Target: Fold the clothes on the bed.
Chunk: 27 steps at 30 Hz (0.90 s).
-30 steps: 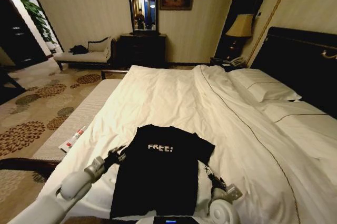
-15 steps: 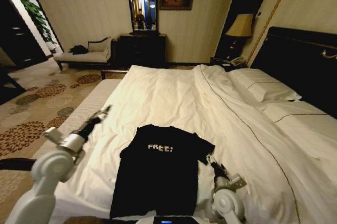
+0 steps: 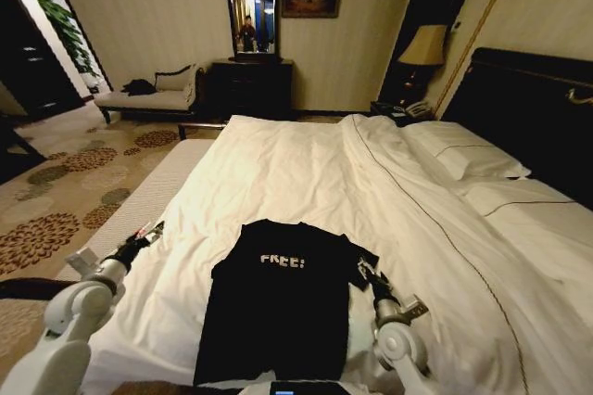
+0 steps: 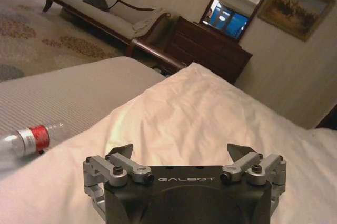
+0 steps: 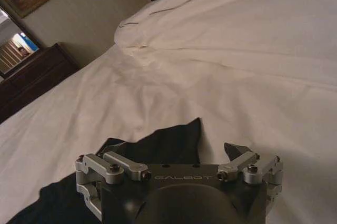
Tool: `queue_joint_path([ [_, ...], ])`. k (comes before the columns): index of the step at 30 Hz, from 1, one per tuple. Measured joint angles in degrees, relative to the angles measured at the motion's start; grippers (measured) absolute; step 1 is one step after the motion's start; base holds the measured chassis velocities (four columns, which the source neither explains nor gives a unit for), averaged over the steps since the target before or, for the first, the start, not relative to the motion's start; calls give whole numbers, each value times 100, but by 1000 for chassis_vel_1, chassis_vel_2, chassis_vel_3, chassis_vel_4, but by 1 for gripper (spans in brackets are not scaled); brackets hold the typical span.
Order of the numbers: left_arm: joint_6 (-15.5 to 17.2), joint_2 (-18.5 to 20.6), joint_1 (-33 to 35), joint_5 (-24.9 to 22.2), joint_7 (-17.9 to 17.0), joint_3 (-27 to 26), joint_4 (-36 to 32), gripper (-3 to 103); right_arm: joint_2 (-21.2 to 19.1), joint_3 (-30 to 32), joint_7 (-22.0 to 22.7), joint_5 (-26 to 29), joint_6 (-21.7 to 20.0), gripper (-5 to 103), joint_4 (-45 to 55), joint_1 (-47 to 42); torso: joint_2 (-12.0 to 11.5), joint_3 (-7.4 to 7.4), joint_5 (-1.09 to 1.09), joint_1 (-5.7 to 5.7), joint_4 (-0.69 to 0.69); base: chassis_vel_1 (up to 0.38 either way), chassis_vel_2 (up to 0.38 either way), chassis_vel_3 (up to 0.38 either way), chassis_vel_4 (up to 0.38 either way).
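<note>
Lying spread on the near part of the bed, between the two grippers: the black T-shirt, chest lettering up, body flat. Left sleeve apparently tucked inward already, right sleeve out to the side; by that look, barely begun, with the main folds not yet made. Left gripper well off to the shirt's left, over the edge of the white duvet, touching no cloth. Right gripper right at the right sleeve, near enough that contact cannot be ruled out. Just beyond the left gripper, a small bottle on the padded bench beside the bed. Far behind: a chaise longue, a dark dresser under a mirror, a lamp by the headboard.

From the left wrist: fingers spread wide, nothing between them, bare duvet ahead. Off to one side of the gripper, on the bench, the clear bottle with a red label, well away from the shirt and no likely obstacle.

From the right wrist: fingers parted and holding nothing, the black sleeve directly under and ahead of the gripper, its pointed edge reaching out onto the white cover. Rumpled duvet ridge farther on, clear of the shirt. Nothing on the shirt to hinder a fold.
</note>
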Motion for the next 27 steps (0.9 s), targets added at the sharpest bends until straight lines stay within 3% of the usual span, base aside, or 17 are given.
queue_joint_path([
  [5, -9, -73, 41, -52, -37, 0, -202, 100, -1, 10, -152, 147, 49, 101, -287, 173, 0, 0, 0, 0, 0, 0, 0, 0, 0],
  [9, -22, -129, 143, -56, -100, -39, -404, 100, 60, 67, -380, 411, 98, 82, -677, 411, 0, 0, 1, 0, 0, 0, 0, 0, 0],
  [11, -23, -132, 164, -57, -110, -48, -438, 100, 74, 81, -396, 426, 106, 82, -759, 463, 0, 0, 0, 0, 1, 0, 0, 0, 0],
  [13, -26, -129, 190, -91, -135, -65, -510, 100, 99, 106, -401, 435, 117, 66, -902, 529, 0, 0, 0, 0, 1, 0, 0, 0, 0],
  [15, -26, -119, 191, -113, -143, -66, -526, 100, 108, 120, -403, 435, 129, 66, -930, 535, 0, 0, 0, 0, 0, 0, 0, 0, 0],
  [18, -26, -78, 192, -152, -155, -90, -539, 100, 133, 156, -440, 456, 176, 49, -949, 547, 0, 0, 0, 0, 0, 0, 0, 0, 0],
  [19, -26, -78, 192, -152, -155, -90, -539, 100, 133, 156, -440, 456, 176, 49, -949, 547, 0, 0, 0, 0, 0, 0, 0, 0, 0],
  [25, -34, -60, 155, -193, -176, -90, -502, 100, 167, 130, -557, 457, 204, 22, -890, 537, 0, 0, -1, 0, 0, 0, 0, 0, 0],
  [27, -36, -63, 149, -192, -179, -78, -495, 100, 171, 123, -569, 451, 204, 22, -891, 537, 0, 0, -1, 0, 0, 0, 0, 0, 0],
])
